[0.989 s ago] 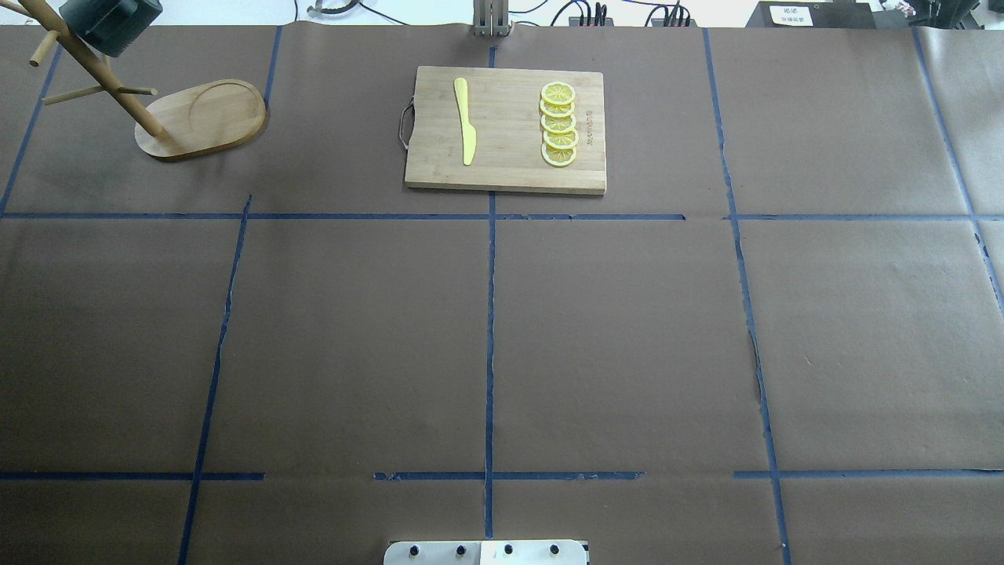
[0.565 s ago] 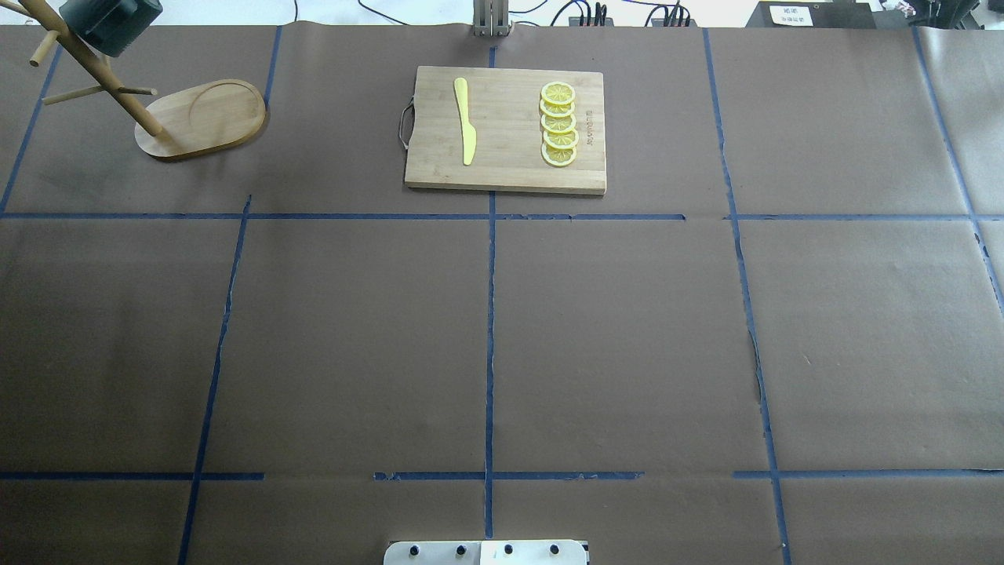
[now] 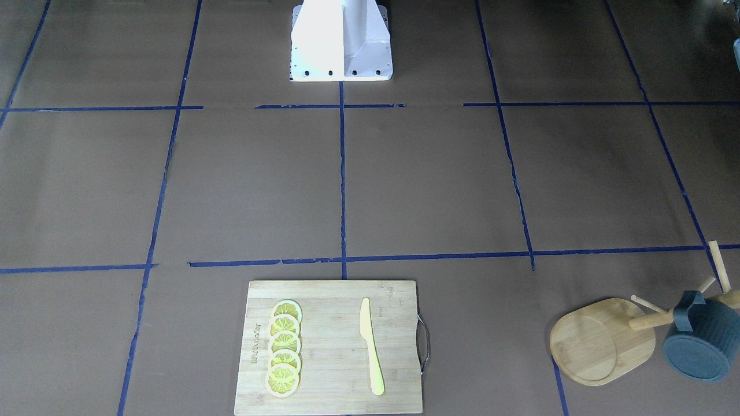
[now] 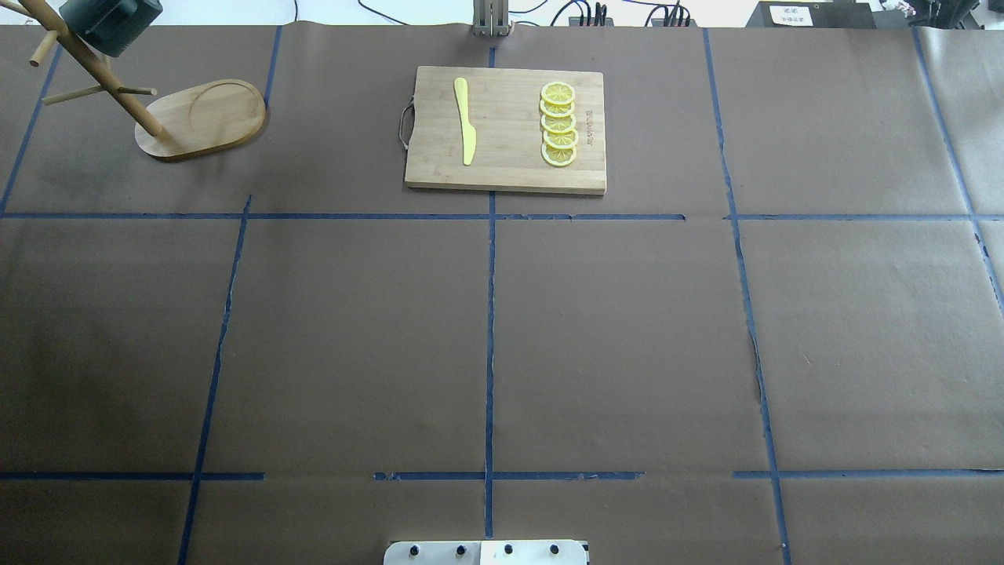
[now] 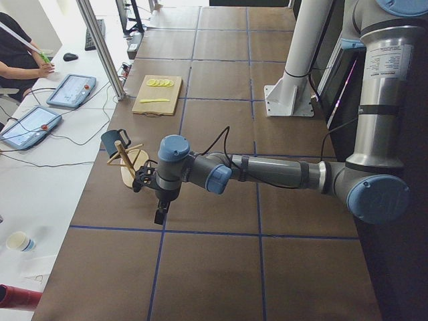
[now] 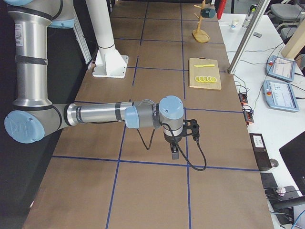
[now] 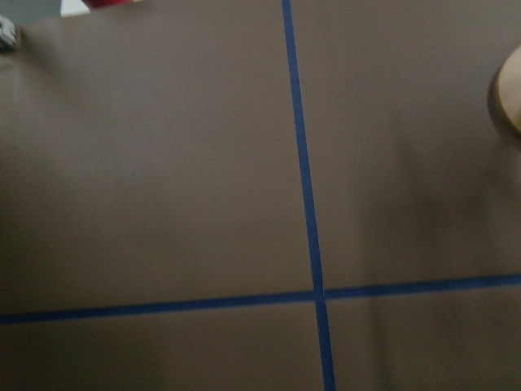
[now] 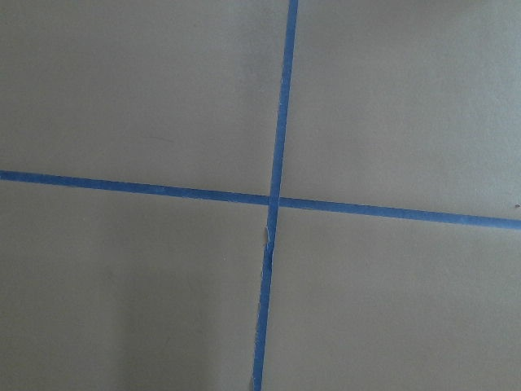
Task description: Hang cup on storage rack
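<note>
Seeing the cup [image 3: 696,341] up off the tabletop [image 3: 404,185], hung on the rack [image 3: 601,341], lower right of the front-facing view. Bottom of the cup toward that camera, handle up against the pole where the pegs branch. Can't tell which peg carries it. Same pair in the upper-left corner of the overhead view, cup at the top of the pole. Rack upright on its flat oval base, pole at one end of the base, touching nothing else on the tabletop.

Left fingers [image 5: 159,215]: centre-left of the left side view, pointing down over the tabletop, just below and right of the rack base in that frame, clear of rack and cup. Can't tell whether apart or together.

Right fingers [image 6: 175,153]: centre of the right side view, pointing down just above a tape line [image 6: 152,162], well apart from the rack at the top of that frame. Can't tell their state either.

Cutting board [image 3: 329,375] at bottom centre of the front-facing view, left of the rack, well apart from it. On it, a row of overlapping lemon slices [image 3: 283,346] and a yellow knife [image 3: 370,346] lying beside them, not touching.

Wrist views: brown tabletop and crossed blue tape lines.
</note>
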Controlling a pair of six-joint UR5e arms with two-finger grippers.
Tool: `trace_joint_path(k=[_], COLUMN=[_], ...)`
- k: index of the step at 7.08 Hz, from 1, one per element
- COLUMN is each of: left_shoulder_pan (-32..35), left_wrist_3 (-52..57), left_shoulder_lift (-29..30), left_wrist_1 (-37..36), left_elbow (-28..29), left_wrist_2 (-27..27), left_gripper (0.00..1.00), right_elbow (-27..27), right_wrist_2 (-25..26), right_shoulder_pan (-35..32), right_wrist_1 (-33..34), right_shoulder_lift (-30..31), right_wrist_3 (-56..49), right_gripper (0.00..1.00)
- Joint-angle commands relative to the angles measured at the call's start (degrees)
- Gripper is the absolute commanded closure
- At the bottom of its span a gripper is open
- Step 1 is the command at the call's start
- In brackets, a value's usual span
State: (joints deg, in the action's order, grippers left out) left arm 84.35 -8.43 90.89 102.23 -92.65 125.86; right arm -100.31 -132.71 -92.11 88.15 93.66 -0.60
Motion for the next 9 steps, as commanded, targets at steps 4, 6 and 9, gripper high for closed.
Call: trace_joint_path(k=[4,6,9], left_shoulder_pan=[6.87,6.88,6.79], left_wrist_3=[19.42,18.71,16.51], left_shoulder_lift=[0.69,0.7,1.13], left_wrist_1=[-16.62,-16.62,-16.01], left_elbow=[2.74,2.74,3.44], left_wrist_2=[9.4,9.58,9.49], left_gripper=[0.0,0.0,0.0], right_elbow=[3.36,3.72,3.46], right_wrist_2=[-4.93,-4.84,-3.26], right_shoulder_pan=[-2.72,-5.44,-6.06], right_wrist_1=[0.0,-0.08,-0.17], right_shoulder_lift=[3.54,6.79,6.54], right_wrist_3=[-0.11,-0.8,-0.02], right_gripper=[0.0,0.0,0.0])
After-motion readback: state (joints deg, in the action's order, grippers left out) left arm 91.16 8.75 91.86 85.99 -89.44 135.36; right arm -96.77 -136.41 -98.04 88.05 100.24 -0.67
